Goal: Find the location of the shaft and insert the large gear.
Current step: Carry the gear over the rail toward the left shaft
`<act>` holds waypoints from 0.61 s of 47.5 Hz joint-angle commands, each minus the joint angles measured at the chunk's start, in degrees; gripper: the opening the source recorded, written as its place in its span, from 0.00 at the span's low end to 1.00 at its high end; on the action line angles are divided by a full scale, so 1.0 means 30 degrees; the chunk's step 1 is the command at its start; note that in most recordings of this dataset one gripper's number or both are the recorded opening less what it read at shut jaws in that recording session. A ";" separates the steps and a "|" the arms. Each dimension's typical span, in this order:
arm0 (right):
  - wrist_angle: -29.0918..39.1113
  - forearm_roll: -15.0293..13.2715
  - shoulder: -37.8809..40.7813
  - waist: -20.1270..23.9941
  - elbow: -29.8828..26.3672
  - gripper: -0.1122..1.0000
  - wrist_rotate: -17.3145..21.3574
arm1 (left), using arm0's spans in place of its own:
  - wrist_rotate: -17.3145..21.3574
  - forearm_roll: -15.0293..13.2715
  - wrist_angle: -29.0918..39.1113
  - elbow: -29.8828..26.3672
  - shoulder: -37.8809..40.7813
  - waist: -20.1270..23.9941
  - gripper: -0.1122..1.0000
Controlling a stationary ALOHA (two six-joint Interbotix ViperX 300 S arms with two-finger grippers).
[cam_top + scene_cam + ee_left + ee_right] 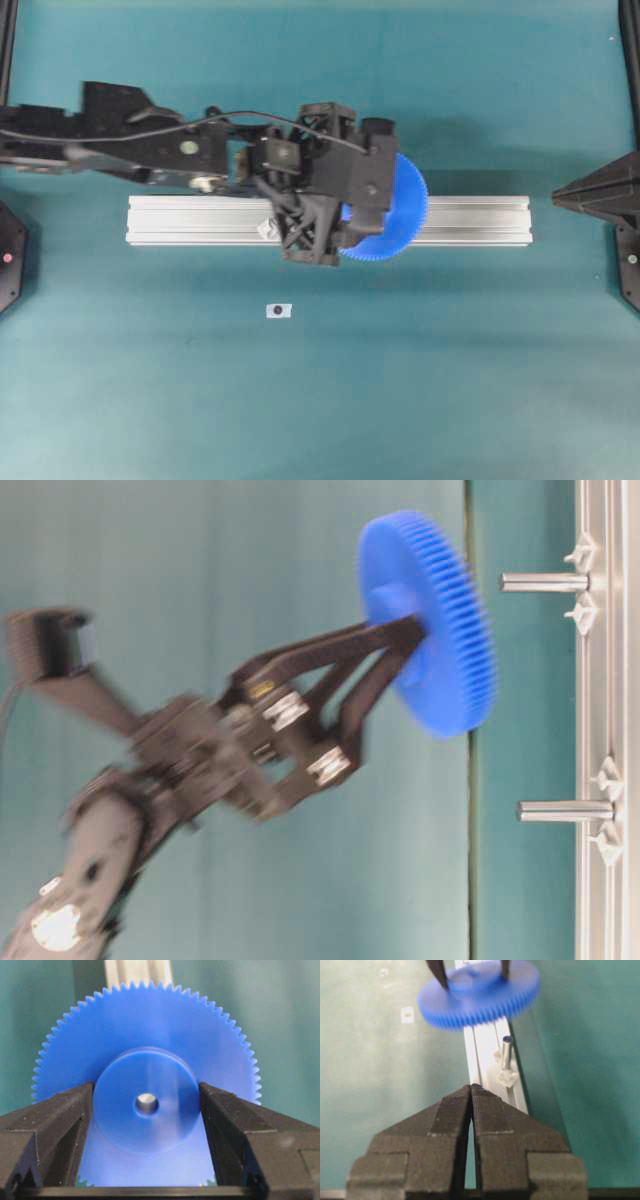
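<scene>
The large gear (pixel 150 1040), a bright blue toothed disc, hangs in the air with my left gripper (pixel 146 1092) shut on its raised hub. Something silvery shows through its centre hole. In the table-level view the gear (pixel 440 620) is tilted and held clear of the rail, level with the shaft (pixel 545 581), a thin grey pin between two clear mounts. Overhead, the gear (pixel 400 215) juts out from under the left gripper over the aluminium rail (pixel 480 220). My right gripper (pixel 471 1089) is shut and empty, pointing along the rail at the shaft (pixel 507 1050), which stands just short of the gear (pixel 477 992).
A second, matching pin (pixel 565 810) stands farther along the rail. A small white tag with a dark dot (pixel 278 310) lies on the teal mat in front of the rail. The right arm (pixel 600 190) sits at the right edge, off the rail's end.
</scene>
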 commanded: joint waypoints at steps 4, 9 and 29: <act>-0.0176 0.0000 0.0000 -0.0059 -0.0146 0.17 0.0117 | 0.0059 0.0059 -0.0322 -0.1406 0.0586 0.0352 0.74; -0.0059 0.0000 -0.0146 -0.0088 -0.0146 0.17 0.0146 | 0.0059 0.0059 -0.0322 -0.1904 0.1172 0.0498 0.74; -0.0029 0.0000 -0.0264 -0.0410 -0.0059 0.17 0.0117 | 0.0088 0.0059 -0.0146 -0.2344 0.2227 0.0615 0.74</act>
